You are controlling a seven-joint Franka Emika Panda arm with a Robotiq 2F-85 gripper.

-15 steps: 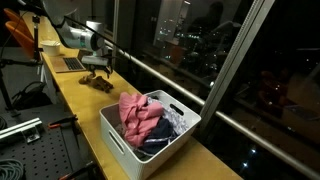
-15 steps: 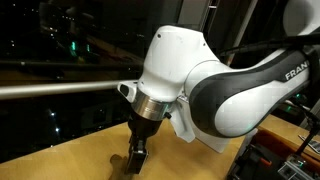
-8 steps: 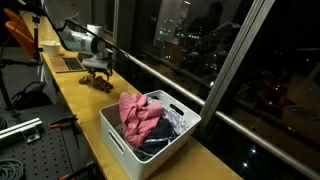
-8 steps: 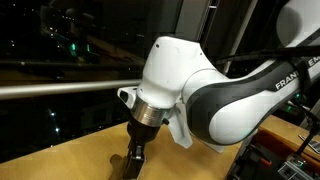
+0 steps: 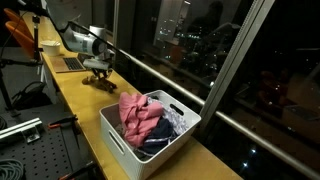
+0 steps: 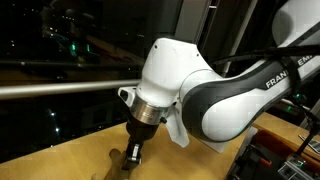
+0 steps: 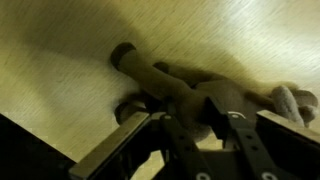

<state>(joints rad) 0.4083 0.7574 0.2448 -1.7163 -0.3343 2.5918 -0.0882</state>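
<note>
A brown soft toy [image 7: 185, 85] lies flat on the wood counter [image 5: 75, 105], right under the gripper [image 7: 192, 125], well apart from the white bin [image 5: 118, 145] w/ clothes [image 5: 140, 115]. It looks light, squishy & floppy, prob. won't break. Best grab spot: the fat middle, not a thin leg. Jaws sit each side of it; can't tell if they pinch it. The arm [image 6: 230, 100] reads "FRAN", rest cut off.

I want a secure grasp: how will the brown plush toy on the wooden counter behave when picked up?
The brown plush toy looks soft and floppy: its thin limbs sprawl flat on the wooden counter, so they would probably dangle when lifted. It seems light for its size and unlikely to roll. Its fuzzy fabric should give the gripper decent friction.
</note>
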